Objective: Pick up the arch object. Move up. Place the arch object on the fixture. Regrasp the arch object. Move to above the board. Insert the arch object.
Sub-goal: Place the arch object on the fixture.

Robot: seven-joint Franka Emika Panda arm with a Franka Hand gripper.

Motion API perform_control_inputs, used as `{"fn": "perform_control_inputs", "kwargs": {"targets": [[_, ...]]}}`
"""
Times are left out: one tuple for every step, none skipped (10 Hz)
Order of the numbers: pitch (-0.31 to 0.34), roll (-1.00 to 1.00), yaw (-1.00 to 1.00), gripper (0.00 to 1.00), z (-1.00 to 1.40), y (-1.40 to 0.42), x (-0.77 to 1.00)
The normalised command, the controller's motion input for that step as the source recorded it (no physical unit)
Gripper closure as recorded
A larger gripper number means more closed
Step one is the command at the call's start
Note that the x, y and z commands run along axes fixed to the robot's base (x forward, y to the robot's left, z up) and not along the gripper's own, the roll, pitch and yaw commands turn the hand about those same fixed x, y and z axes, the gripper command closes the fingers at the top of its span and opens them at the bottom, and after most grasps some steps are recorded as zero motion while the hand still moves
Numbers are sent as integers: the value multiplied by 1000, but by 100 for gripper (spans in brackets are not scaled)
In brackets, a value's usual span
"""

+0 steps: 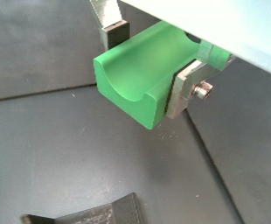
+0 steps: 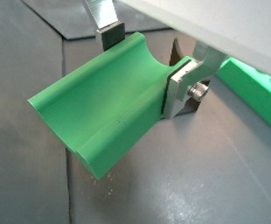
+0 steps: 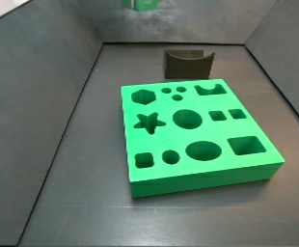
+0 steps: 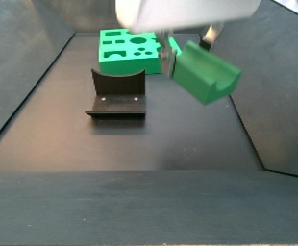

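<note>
My gripper [image 1: 149,63] is shut on the arch object [image 1: 132,74], a small bright green block with a curved notch. The silver fingers [image 1: 187,89] press on its two sides; both wrist views show this [image 2: 148,63]. In a side view the gripper [image 4: 197,50] holds the arch object [image 4: 206,77] high above the floor, to the right of the fixture [image 4: 117,94] and in front of the board [image 4: 129,50]. The other side view shows the board [image 3: 191,130] with its shaped holes, the fixture [image 3: 188,63] behind it, and the arch object [image 3: 146,5] at the top edge.
Dark grey walls enclose the dark floor [image 3: 75,193]. An edge of the board [image 2: 257,87] shows beside the held piece in a wrist view. The fixture's top [image 1: 91,214] shows below the piece in a wrist view.
</note>
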Motion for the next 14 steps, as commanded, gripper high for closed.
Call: {"fn": "perform_control_inputs", "kwargs": {"targets": [[94, 80, 7, 100, 367, 6, -3], [107, 83, 11, 100, 211, 7, 3], [183, 92, -1000, 100, -103, -1000, 943], [185, 91, -1000, 100, -115, -1000, 949], [204, 101, -1000, 100, -100, -938, 1000], [226, 103, -1000, 100, -85, -824, 1000], [285, 105, -1000, 100, -70, -645, 1000], [312, 93, -952, 100, -59, -567, 1000], [286, 66, -605, 100, -42, -433, 1000], [254, 48, -392, 100, -35, -349, 1000], [214, 43, -192, 100, -22, -228, 1000], [200, 40, -137, 100, -16, -189, 1000], [180, 38, -75, 100, -8, -113, 923], [171, 41, -49, 100, -4, -67, 835]]}}
